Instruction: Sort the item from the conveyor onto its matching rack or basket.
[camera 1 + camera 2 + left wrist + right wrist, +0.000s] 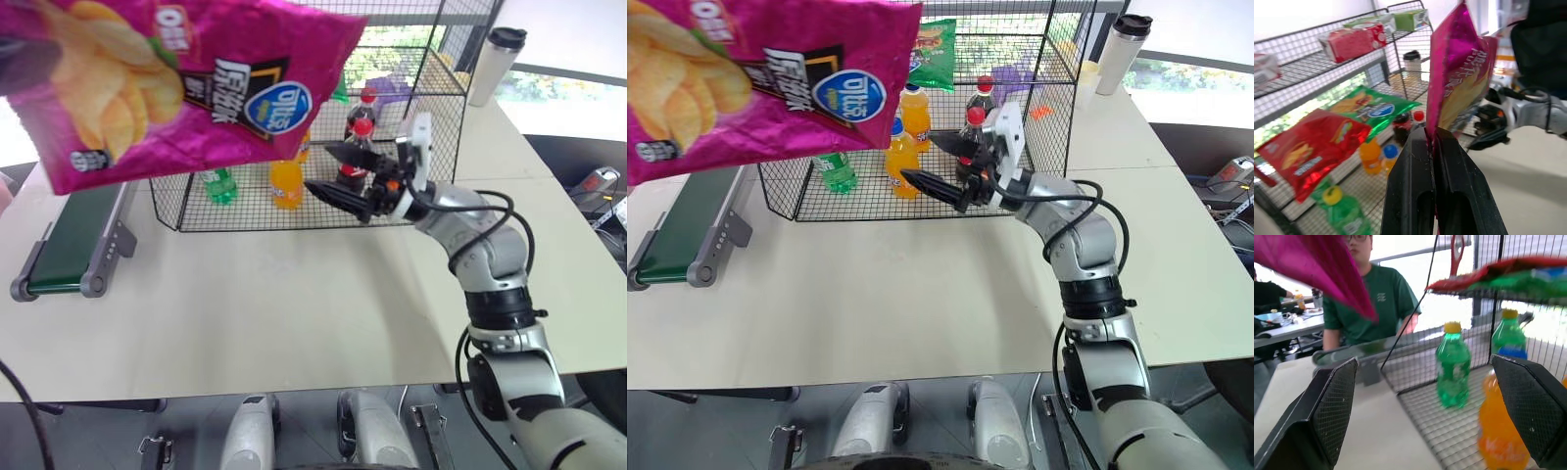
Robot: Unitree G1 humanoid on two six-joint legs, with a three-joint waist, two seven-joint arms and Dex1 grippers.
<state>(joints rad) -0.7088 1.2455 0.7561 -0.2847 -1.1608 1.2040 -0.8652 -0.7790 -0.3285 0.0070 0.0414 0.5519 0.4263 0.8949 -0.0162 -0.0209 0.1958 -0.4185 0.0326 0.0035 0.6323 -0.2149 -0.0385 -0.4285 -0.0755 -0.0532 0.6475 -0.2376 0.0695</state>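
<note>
Chip bag (176, 83) aloft, long axis sideways

Bright daylight floods in behind my rack (411, 88); windows blow out white, and nearby bottles (1452, 364) blur.

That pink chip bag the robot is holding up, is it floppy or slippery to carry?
Probably light and puffy: the pink chip bag hangs from one pinched edge between the left gripper's fingers without folding over. Its glossy, crinkled film looks slippery, so it might slide free or swing as the arm moves.
</note>
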